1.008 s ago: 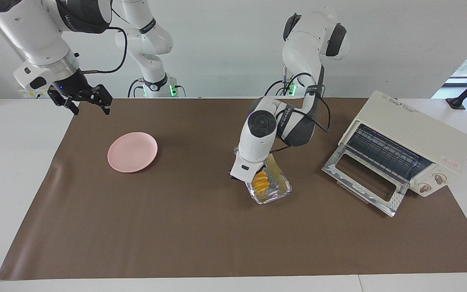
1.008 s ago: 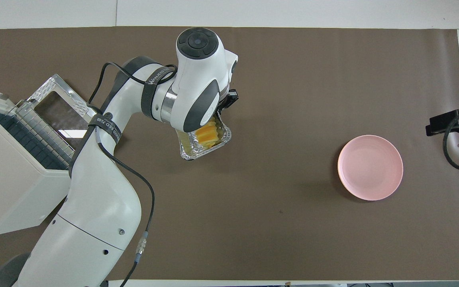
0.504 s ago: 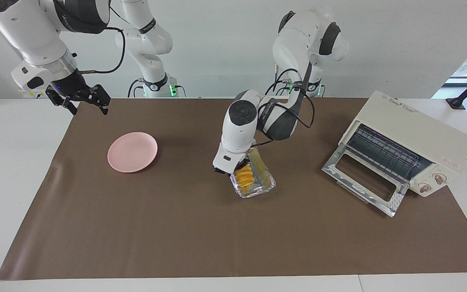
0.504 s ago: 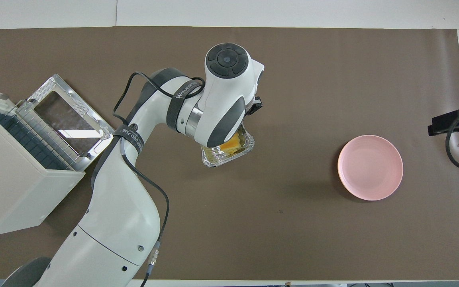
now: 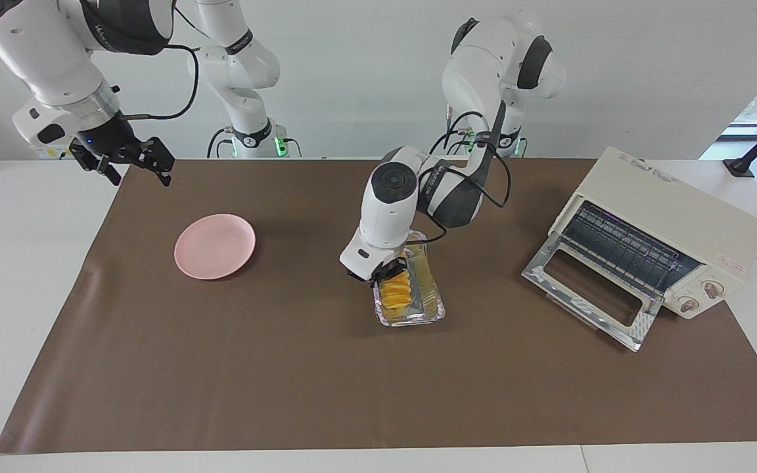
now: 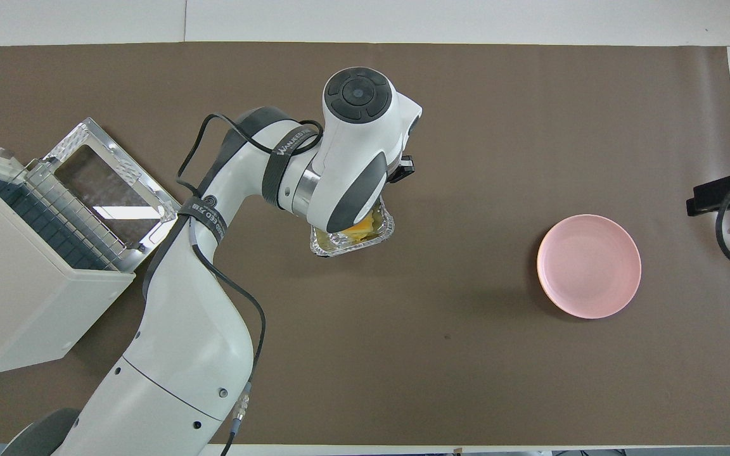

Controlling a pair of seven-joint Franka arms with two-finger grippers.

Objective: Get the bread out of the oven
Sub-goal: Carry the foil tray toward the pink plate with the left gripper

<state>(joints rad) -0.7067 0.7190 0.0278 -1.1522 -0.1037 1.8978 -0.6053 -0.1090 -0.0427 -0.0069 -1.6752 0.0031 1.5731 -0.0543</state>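
Observation:
The bread [image 5: 396,292], a ridged yellow-orange row, lies in a crinkled foil tray [image 5: 428,309] at mid-table, outside the oven [image 5: 674,217]. My left gripper [image 5: 388,270] is shut on the tray's rim on the long side facing the plate. Whether the tray rests on the mat or hangs just above it, I cannot tell. From overhead the left wrist covers most of the bread [image 6: 360,230] and tray [image 6: 339,246]. The oven [image 6: 16,297] stands at the left arm's end with its door [image 5: 589,289] folded down and its rack bare. My right gripper [image 5: 132,164] hangs open over the mat's short edge.
A round pink plate [image 5: 215,246] lies on the brown mat toward the right arm's end, seen from overhead as the plate [image 6: 589,265] beside my right gripper [image 6: 720,196]. The oven's lowered door juts out onto the mat.
My left arm has carried the tray with the bread away from the oven toward mid-table, and the tray has levelled and turned. The right gripper has drifted slightly outward.

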